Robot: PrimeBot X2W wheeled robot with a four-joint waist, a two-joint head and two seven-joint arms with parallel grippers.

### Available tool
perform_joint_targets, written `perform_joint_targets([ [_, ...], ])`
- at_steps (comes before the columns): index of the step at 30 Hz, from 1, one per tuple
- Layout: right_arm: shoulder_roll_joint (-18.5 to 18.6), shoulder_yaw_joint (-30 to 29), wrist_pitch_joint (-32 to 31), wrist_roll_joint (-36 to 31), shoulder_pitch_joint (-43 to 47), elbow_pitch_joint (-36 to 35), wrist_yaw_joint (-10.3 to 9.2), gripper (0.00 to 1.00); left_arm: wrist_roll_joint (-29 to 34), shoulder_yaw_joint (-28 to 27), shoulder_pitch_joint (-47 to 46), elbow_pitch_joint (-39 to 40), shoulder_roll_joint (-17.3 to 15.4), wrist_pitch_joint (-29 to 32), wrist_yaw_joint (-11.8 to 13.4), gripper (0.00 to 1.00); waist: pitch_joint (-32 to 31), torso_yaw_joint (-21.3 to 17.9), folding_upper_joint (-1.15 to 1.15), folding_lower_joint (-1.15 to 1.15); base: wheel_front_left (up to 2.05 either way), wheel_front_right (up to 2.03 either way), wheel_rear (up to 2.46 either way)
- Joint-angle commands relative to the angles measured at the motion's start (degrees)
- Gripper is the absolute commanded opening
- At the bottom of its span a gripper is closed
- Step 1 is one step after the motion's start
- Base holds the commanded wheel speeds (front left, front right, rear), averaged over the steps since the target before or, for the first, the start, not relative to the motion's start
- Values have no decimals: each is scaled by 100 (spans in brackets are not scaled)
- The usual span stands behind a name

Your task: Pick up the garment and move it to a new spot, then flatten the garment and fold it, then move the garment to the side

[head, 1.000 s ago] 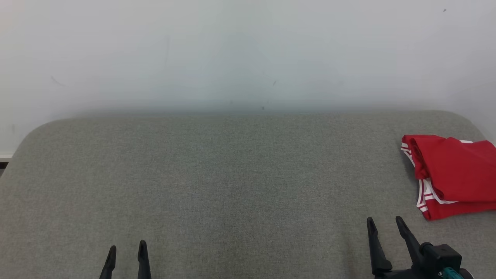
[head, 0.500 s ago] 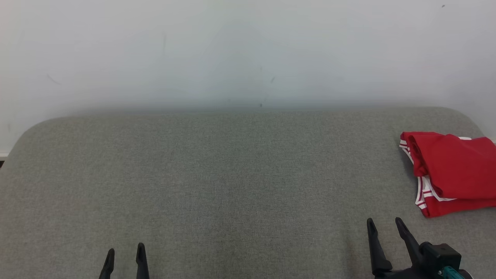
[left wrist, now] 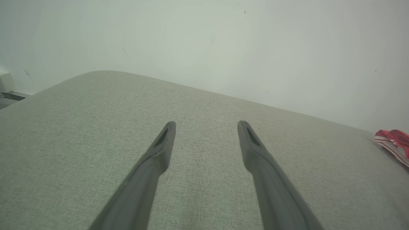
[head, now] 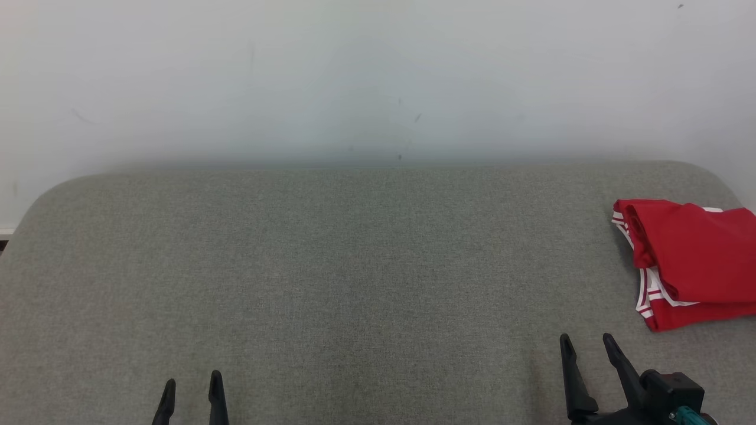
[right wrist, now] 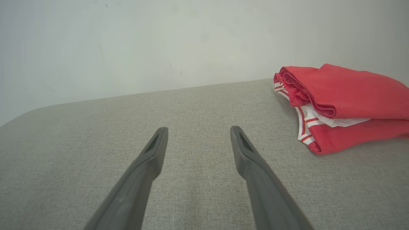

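Note:
The garment (head: 691, 260) is red with white striped trim and lies folded at the far right of the grey padded table (head: 354, 265). The right wrist view has the garment (right wrist: 345, 102) at its right; in the left wrist view just a corner of the garment (left wrist: 394, 142) peeks in at the right edge. My right gripper (head: 586, 342) stands open near the front edge, below and left of the garment, apart from it. At the lower left my left gripper (head: 192, 383) is open too. Both grippers (left wrist: 206, 126) (right wrist: 198, 131) hold nothing.
A pale wall (head: 378, 77) rises straight behind the table's far edge. The tabletop has rounded far corners, and the garment reaches its right edge. A bit of skirting and floor (left wrist: 8, 94) shows past the left end.
The whole picture has shifted slightly up and sideways, so the camera has moved. Both grippers and the garment have stayed put.

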State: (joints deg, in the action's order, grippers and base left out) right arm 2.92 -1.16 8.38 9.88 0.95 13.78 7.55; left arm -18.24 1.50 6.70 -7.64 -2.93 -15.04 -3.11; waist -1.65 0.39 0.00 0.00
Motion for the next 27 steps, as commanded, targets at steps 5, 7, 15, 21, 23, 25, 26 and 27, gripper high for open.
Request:
perform_joint_targets([
  [5,-1,29,3,19,-9,31,0,0,-5,11,5,-9,0,2,-2,0,10,1,0,0,0,0,0],
  [7,-7,27,-19,30,46,126,0,0,-15,16,27,-120,4,15,1,0,11,1,0,0,0,0,0],
  [15,-8,-67,-169,679,50,254,-1,0,-603,-23,-105,-319,7,203,-33,0,19,-1,0,0,0,0,0],
  [21,-8,-120,-263,1327,16,193,-1,0,-1181,-65,-249,-379,6,373,-68,0,27,-3,0,0,0,0,0],
  [23,-7,-137,-291,1531,4,176,-1,0,-1363,-78,-291,-398,6,427,-79,0,30,-4,0,0,0,0,0],
  [25,-7,-155,-324,1731,-10,160,-1,0,-1542,-91,-336,-417,6,481,-91,0,33,-4,0,0,0,0,0],
  [26,-7,-164,-337,1827,-16,153,-2,0,-1630,-97,-357,-425,6,506,-95,0,34,-5,0,0,0,0,0],
  [27,-7,-173,-353,1924,-24,146,-2,0,-1717,-103,-376,-434,6,532,-99,0,36,-5,0,0,0,0,0],
])
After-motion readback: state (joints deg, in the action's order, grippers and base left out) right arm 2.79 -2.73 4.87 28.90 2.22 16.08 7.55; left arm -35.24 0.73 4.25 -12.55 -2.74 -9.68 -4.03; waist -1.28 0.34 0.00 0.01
